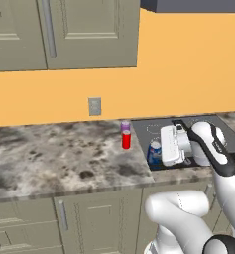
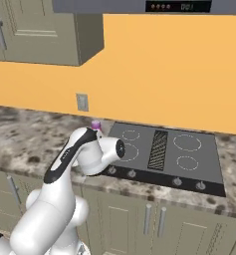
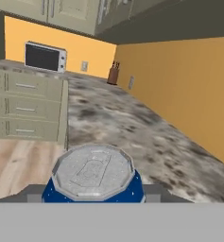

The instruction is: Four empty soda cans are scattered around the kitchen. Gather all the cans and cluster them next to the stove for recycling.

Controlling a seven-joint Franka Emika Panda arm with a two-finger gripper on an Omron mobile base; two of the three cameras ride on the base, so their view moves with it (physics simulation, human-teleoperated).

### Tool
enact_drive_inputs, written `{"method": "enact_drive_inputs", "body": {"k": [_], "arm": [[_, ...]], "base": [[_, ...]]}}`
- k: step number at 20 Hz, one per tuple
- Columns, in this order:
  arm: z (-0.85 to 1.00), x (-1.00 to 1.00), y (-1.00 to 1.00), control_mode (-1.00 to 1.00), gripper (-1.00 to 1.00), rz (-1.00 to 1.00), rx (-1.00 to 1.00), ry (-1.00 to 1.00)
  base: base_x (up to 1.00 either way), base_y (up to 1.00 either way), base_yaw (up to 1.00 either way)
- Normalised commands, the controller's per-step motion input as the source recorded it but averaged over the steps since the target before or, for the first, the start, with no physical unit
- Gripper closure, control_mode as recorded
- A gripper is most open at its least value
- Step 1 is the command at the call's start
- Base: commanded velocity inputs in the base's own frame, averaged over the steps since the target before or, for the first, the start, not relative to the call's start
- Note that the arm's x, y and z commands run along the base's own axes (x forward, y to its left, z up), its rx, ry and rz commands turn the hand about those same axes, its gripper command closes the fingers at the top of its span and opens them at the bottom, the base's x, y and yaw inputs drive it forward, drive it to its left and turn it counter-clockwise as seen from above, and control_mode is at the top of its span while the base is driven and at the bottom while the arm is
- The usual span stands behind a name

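Between hand [image 1: 157,154] fingers, cylindrical blue can [image 1: 154,152]

Arm rises from lower right of left base view, elbow bent, forearm reaching left toward frame centre. Gripper [image 1: 156,151] at centre right, hand turned sideways, pointing left. Jaws part-closed on the blue can [image 1: 154,153], one finger each side.
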Motion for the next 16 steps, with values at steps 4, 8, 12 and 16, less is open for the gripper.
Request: {"method": "enact_drive_inputs", "body": {"k": [4, 8, 12, 16], "arm": [[0.00, 0.00, 0.00, 1.00, 1.00, 0.00, 0.00, 0.00], [0.00, 0.00, 0.00, 1.00, 1.00, 0.00, 0.00, 0.00], [0.00, 0.00, 0.00, 1.00, 1.00, 0.00, 0.00, 0.00], [0.00, 0.00, 0.00, 1.00, 1.00, 0.00, 0.00, 0.00]], "base": [[0.42, 0.22, -0.12], [0.45, 0.15, -0.07], [0.46, 0.15, -0.04], [0.35, 0.12, 0.00]]}}
